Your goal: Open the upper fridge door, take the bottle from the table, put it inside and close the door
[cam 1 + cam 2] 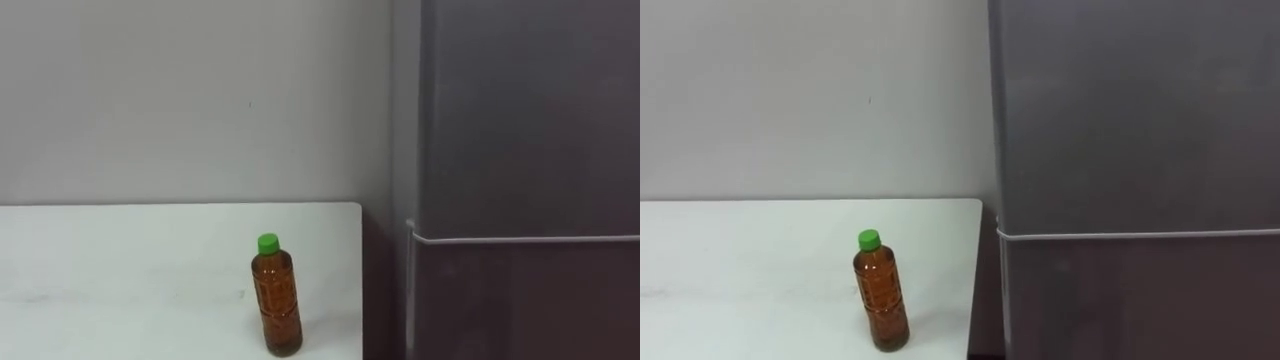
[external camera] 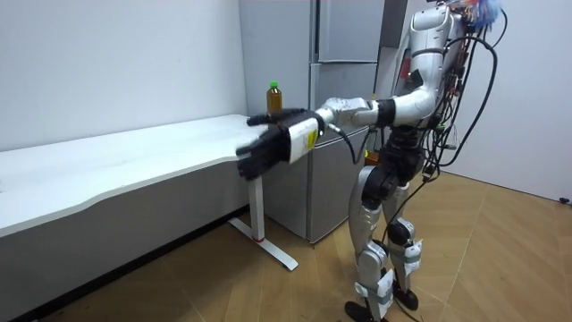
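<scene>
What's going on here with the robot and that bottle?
The robot stands facing a white table with a grey fridge right beside it. A brown bottle with a green cap stands upright near the table's corner next to the fridge, untouched. The robot's left hand is stretched out toward the table, fingers open, holding nothing. The fridge doors look shut.

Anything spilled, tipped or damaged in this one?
Nothing stands out. The bottle stands upright, green cap on, near the right edge of the table, with no liquid around it. Both doors of the fridge are shut. The left hand is held out open toward the table.
</scene>
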You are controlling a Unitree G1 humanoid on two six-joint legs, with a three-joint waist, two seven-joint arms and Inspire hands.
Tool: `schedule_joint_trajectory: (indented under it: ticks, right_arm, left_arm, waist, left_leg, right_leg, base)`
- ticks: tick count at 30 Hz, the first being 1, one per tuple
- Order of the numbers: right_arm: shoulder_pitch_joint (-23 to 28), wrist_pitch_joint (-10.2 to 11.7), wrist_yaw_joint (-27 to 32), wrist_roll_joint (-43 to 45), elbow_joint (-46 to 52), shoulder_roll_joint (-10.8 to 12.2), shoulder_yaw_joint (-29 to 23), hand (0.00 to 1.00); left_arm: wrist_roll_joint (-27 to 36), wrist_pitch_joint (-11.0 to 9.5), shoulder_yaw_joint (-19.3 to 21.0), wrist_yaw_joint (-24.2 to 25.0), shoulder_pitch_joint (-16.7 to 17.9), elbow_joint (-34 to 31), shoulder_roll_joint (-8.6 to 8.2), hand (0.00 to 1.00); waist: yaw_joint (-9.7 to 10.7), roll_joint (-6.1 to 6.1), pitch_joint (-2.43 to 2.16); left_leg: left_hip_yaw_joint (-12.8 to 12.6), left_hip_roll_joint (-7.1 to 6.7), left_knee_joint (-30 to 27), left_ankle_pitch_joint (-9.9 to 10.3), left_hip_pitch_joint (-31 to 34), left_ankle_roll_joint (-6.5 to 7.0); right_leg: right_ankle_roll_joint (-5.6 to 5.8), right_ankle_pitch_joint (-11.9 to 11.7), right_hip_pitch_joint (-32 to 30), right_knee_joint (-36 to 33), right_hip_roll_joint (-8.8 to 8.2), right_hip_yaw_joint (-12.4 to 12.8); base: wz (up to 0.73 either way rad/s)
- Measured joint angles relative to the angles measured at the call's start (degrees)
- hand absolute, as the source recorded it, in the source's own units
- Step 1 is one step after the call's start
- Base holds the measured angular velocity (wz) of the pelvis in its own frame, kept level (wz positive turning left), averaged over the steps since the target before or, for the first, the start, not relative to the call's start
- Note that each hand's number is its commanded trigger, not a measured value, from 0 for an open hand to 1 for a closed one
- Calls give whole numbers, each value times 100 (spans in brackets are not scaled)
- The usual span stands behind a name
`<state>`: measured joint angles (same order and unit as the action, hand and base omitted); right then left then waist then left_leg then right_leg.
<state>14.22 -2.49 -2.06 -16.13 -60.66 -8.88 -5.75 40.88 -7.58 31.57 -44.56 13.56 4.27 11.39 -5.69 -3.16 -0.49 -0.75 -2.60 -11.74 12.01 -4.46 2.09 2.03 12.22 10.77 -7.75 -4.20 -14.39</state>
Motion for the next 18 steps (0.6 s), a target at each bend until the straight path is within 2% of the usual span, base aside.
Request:
schedule_joint_trajectory:
  ticks: [2, 4, 9, 15, 18]
  right_arm:
    - [-2, -2, -2, 24, -1, 6, 1, 0]
    - [-2, -3, -9, 72, 0, 15, 1, 0]
    - [-63, -6, -63, 60, -63, 43, 3, 0]
    - [-125, -4, -195, -59, -72, 104, 4, 0]
    - [-165, 3, -298, -138, -102, 138, 3, 0]
  left_arm:
    - [-3, -3, 5, 1, -28, -209, 155, 0]
    - [-59, -2, 24, 1, -72, -434, 199, 0]
    - [-485, 15, 8, 78, -262, -929, 191, 0]
    - [-800, 112, -72, 369, -287, -1911, 106, 0]
    - [-836, 112, -170, 529, -312, -2276, 98, 0]
  waist:
    - [-7, -10, 15]
    - [-9, -8, 21]
    - [-3, 9, 36]
    - [134, 79, 70]
    - [246, 101, 61]
  left_leg:
    - [11, -3, 1, 0, -2, 0]
    - [11, -3, 0, 0, 4, 0]
    - [10, -1, 7, 0, 80, 0]
    - [35, -5, -2, 0, 104, 0]
    - [79, -9, -9, 0, 107, 0]
  right_leg:
    - [0, 0, -2, 4, 1, -6]
    - [0, 0, -17, 2, 1, -2]
    - [-1, -1, -75, -22, 1, -4]
    - [-1, -1, -77, -1, 2, -26]
    - [-1, -3, -71, -10, 2, -63]
  base:
    - [0]
    - [0]
    - [0]
    - [1]
    - [7]
